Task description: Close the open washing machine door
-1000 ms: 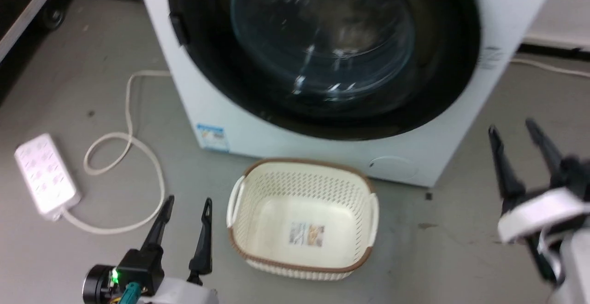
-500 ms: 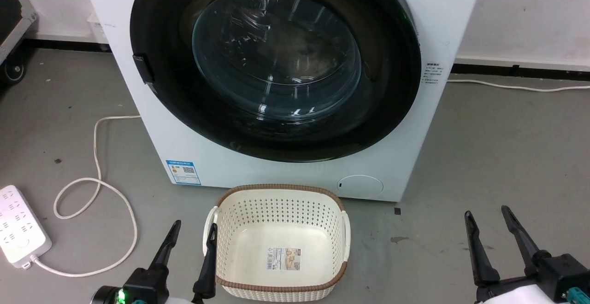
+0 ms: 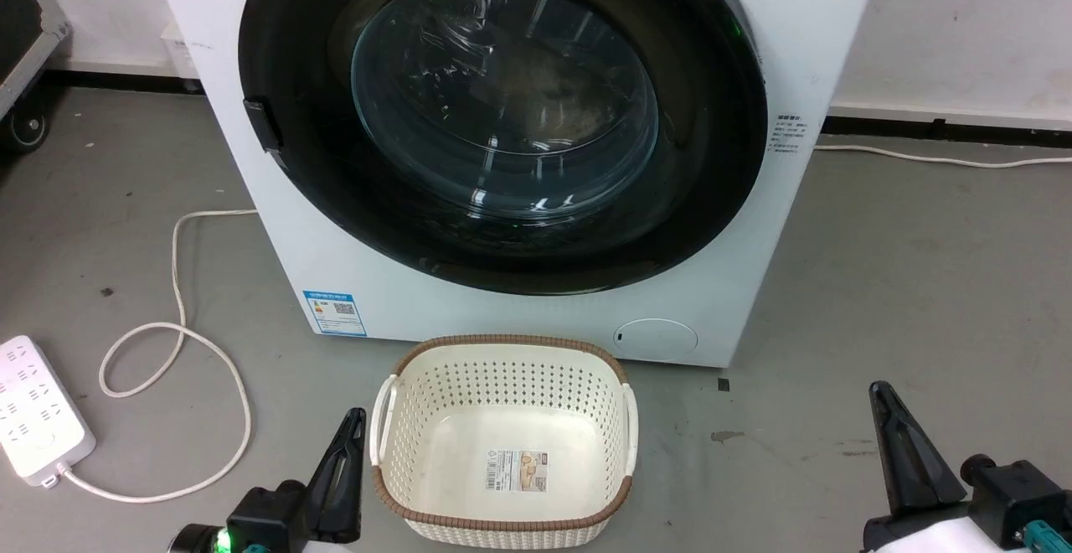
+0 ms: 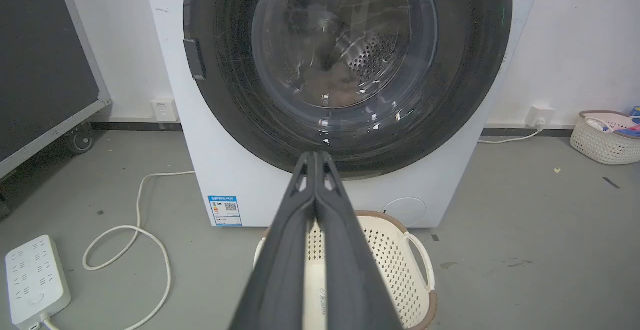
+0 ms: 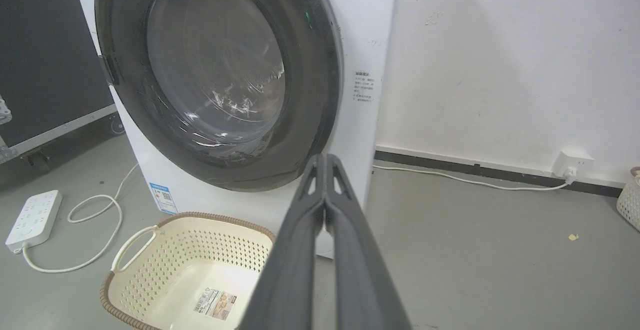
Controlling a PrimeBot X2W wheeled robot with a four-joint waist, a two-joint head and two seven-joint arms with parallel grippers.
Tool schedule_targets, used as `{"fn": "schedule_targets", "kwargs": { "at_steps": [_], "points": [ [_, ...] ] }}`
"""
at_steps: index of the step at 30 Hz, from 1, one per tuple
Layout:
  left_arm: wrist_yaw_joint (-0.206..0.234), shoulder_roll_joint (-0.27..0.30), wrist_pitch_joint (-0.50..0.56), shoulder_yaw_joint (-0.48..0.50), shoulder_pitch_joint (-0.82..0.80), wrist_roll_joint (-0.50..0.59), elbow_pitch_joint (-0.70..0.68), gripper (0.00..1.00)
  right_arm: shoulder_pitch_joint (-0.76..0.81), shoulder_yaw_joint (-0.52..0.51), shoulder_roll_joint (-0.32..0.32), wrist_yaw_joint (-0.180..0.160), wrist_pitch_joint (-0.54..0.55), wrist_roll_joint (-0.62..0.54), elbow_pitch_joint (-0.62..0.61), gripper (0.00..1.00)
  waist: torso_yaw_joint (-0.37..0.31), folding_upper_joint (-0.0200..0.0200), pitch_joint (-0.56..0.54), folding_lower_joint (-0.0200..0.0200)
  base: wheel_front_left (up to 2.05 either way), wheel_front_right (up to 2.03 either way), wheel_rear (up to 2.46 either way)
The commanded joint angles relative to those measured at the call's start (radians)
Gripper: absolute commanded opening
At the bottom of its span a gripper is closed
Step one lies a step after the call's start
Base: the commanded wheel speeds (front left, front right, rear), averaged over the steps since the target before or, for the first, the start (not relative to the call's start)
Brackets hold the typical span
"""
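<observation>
The washing machine door [image 3: 502,117], round and black-framed with a bulging glass centre, lies flat against the front of the white machine [image 3: 469,318], and I see no gap at its rim. Its latch tab sits on the left edge. My left gripper [image 3: 352,423] is low at the lower left, shut with nothing in it, well short of the door. My right gripper [image 3: 879,394] is at the lower right, also shut and empty. In the left wrist view the door [image 4: 345,60] stands ahead of the pressed-together fingers [image 4: 316,157]. The right wrist view has the door [image 5: 215,70] at the left of its gripper [image 5: 325,159].
A cream laundry basket [image 3: 502,345] with a brown rim sits on the grey floor between my grippers, just before the machine. A white power strip [image 3: 38,410] and its looped cable [image 3: 209,352] lie at the left. Another basket [image 4: 605,137] stands by the right wall.
Both grippers' fingers have come together since half a second ago, when they stood apart. The head camera swung and steadied earlier; the door looks unchanged.
</observation>
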Motion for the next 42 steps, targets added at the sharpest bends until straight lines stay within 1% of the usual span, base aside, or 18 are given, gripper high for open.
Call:
{"fn": "schedule_targets", "kwargs": {
  "at_steps": [1,42],
  "points": [
    [0.006,0.001,0.006,0.003,-0.004,0.004,-0.005,0.0,-0.003,0.004,0.0,0.0,0.006,-0.001,-0.004,0.0,0.0,0.0,0.0,0.0,0.0,0.0,0.0],
    [0.042,-0.001,0.092,0.016,-0.026,0.029,-0.04,0.0,-0.022,0.033,0.002,0.0,0.092,-0.009,-0.028,0.0,0.0,0.0,0.002,0.0,0.0,0.0,0.0]
  ]
}}
